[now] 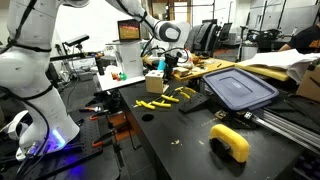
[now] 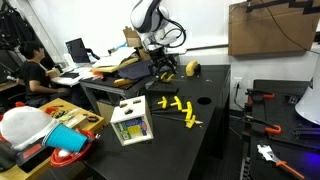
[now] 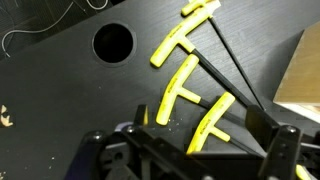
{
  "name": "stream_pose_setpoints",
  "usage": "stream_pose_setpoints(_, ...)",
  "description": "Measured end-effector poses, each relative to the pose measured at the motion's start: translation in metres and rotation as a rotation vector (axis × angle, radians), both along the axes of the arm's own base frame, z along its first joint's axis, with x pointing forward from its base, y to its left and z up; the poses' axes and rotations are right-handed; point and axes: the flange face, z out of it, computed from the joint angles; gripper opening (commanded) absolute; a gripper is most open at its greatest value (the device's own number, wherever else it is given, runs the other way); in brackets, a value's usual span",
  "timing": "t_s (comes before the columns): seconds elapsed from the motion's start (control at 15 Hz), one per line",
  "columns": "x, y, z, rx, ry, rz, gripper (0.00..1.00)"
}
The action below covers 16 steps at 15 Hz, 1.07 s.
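I hold the gripper (image 3: 190,150) over the black table (image 3: 60,110), jaws spread wide, nothing in them. Between the fingers in the wrist view lie the yellow T-handle hex keys (image 3: 185,85), several side by side, near a round hole (image 3: 113,42).

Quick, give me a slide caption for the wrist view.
Open gripper hovers over yellow T-handle keys lying on the black table, near a round hole.
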Motion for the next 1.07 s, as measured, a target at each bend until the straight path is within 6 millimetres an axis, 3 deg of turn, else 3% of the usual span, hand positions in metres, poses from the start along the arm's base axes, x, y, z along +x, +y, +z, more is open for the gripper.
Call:
stream_pose_setpoints(0.27, 0.011, -0.002, -0.004, -0.009, -0.034, -0.002, 1.0)
stream_pose_setpoints(0.53, 0.024, -0.009, -0.025, -0.05, -0.14, -0.004, 1.0)
stream_pose_setpoints(1.07, -0.012, -0.014, -0.082, -0.064, -0.179, -0.031, 1.0)
